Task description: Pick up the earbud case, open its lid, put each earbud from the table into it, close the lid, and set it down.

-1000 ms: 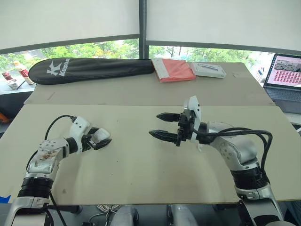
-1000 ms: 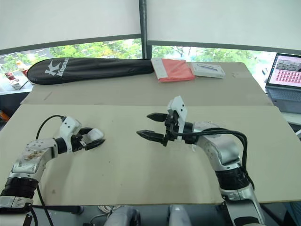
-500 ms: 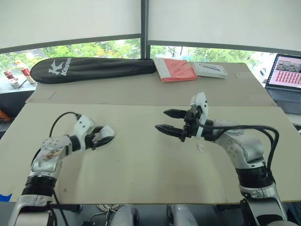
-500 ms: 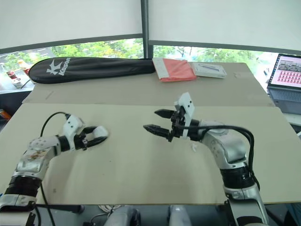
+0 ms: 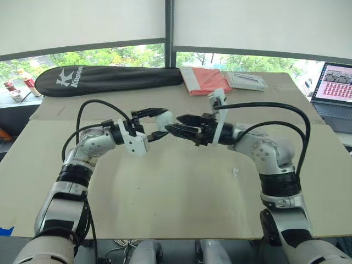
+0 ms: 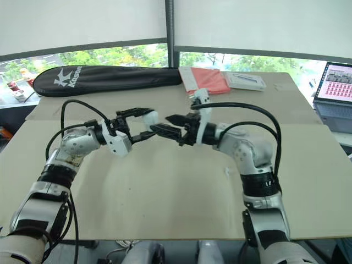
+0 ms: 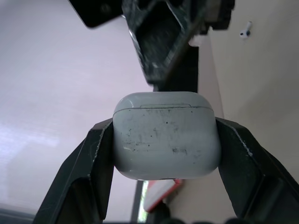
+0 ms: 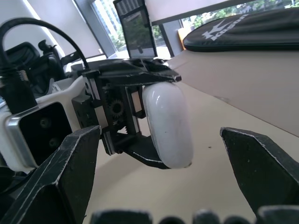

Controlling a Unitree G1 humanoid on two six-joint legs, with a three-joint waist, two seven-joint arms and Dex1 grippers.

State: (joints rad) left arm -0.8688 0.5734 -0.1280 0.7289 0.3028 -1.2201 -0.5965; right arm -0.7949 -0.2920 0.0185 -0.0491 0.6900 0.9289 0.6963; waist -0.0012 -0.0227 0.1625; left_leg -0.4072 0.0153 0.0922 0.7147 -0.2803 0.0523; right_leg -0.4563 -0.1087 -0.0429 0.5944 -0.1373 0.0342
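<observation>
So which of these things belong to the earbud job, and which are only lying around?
For the job: earbud case, held in the left pincer; open right pincer beside it; one earbud on the table.
Lying about: black racket bag, red folder, white box, laptop.

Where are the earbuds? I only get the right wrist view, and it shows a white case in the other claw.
Observer: One earbud lies on the table, close to the right arm.
Operator: Is the case's lid open yet?
Observer: No. The left wrist view shows the earbud case face-on with its lid seam shut, clamped between the left gripper's fingers.
</observation>
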